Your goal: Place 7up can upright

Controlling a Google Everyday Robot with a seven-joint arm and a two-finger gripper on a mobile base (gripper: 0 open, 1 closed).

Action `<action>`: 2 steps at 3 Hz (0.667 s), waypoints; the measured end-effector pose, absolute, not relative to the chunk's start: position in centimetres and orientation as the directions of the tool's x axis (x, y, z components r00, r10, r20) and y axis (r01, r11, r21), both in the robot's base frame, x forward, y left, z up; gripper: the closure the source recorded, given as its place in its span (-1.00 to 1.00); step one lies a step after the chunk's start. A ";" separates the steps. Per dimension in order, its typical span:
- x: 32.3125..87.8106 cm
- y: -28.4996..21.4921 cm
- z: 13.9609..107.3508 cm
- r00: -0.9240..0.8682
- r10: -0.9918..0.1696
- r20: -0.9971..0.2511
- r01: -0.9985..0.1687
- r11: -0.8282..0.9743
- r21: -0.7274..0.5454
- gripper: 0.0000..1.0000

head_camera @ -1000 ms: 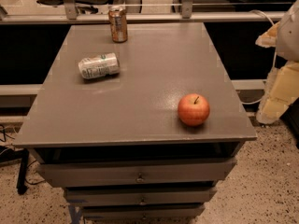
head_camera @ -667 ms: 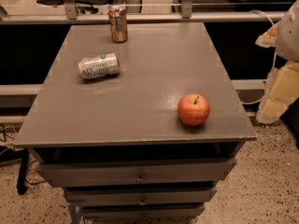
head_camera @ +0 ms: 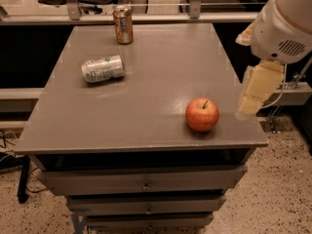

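The 7up can (head_camera: 103, 68), silvery-white with faint green print, lies on its side on the left part of the grey tabletop (head_camera: 146, 116). My gripper (head_camera: 255, 92), a cream-coloured piece hanging below the white arm housing (head_camera: 285, 23), is at the table's right edge, just right of the red apple (head_camera: 202, 114). It is far from the 7up can and holds nothing that I can see.
An orange-brown can (head_camera: 123, 26) stands upright at the table's back edge. The table is a drawer cabinet with several drawers (head_camera: 144, 183) below. A rail and chairs stand behind it. Speckled floor lies around it.
My arm and gripper have moved left, in toward the table's right edge near the apple. The cans and apple have not moved.
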State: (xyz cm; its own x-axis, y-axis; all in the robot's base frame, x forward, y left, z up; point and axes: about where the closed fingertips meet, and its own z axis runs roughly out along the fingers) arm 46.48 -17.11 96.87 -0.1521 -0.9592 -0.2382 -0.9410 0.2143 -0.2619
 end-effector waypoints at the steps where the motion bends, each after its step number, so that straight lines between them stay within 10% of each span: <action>1: 49.1 -12.9 96.5 -0.095 -0.960 -0.264 -0.948 0.168 -0.271 -1.00; 2: 50.9 -7.7 96.0 -0.040 -0.948 -0.315 -0.955 0.129 -0.267 -1.00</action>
State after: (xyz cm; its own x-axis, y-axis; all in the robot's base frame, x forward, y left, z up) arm 50.91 -7.66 95.95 -0.0400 -0.9484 -0.3147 -0.9550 0.1290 -0.2671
